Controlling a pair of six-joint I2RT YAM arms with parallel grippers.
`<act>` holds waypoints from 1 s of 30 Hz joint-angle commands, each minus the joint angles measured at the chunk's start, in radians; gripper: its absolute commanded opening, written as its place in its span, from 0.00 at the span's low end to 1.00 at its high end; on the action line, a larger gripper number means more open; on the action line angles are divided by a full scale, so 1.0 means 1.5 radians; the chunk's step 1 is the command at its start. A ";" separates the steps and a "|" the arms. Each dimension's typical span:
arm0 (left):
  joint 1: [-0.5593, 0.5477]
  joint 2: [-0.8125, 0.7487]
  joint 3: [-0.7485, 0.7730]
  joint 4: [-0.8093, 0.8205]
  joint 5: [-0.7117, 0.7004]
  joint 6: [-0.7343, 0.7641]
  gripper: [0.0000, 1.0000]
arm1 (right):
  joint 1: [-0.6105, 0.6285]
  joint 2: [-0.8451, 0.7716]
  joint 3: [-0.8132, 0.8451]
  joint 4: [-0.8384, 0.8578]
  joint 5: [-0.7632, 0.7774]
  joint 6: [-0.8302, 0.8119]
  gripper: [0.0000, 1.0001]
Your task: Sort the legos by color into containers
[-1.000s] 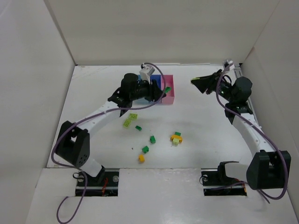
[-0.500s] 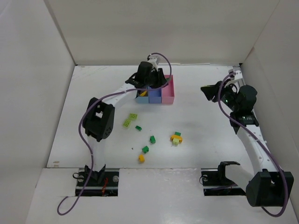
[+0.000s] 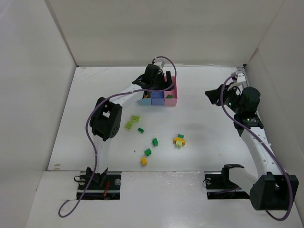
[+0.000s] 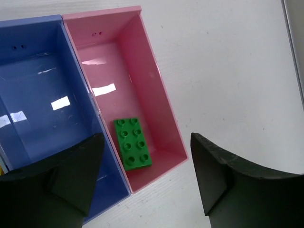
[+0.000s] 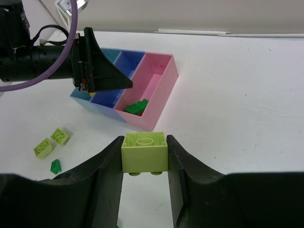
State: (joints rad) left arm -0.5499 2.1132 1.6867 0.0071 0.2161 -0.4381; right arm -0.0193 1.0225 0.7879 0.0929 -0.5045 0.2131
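Note:
The containers sit in a row at the back: light blue [image 3: 144, 100], purple-blue [image 3: 156, 99] [image 4: 38, 95] and pink [image 3: 171, 99] [image 4: 142, 61]. A dark green lego [image 4: 133, 142] lies flat in the pink bin, also shown in the right wrist view [image 5: 137, 107]. A bit of yellow shows in the light blue bin [image 5: 90, 93]. My left gripper [image 3: 163, 85] [image 4: 146, 159] hangs open and empty over the pink bin's near end. My right gripper [image 3: 211, 94] [image 5: 144, 156] is shut on a lime lego [image 5: 144, 152], held above the table to the right of the bins.
Loose legos lie on the table in front of the bins: two lime ones [image 3: 132, 122] [image 5: 52, 141], dark green ones [image 3: 140, 130] [image 3: 155, 141] [image 3: 147, 152], an orange one [image 3: 143, 161], and an orange, lime and green cluster [image 3: 179, 140]. White walls enclose the table.
My left gripper carried a green lego to the pink bin and let it go; it now lies inside. My right gripper shifted slightly right, still holding the lime lego.

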 commanded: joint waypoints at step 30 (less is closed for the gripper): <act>0.016 -0.493 -0.376 -0.082 -0.305 -0.051 1.00 | 0.253 0.283 0.230 -0.041 0.127 -0.132 0.00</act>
State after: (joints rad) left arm -0.5343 1.4452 1.1873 -0.0566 -0.1295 -0.4553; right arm 0.3080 1.3540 1.0225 0.0036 -0.3656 0.0601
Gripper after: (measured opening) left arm 0.997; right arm 0.427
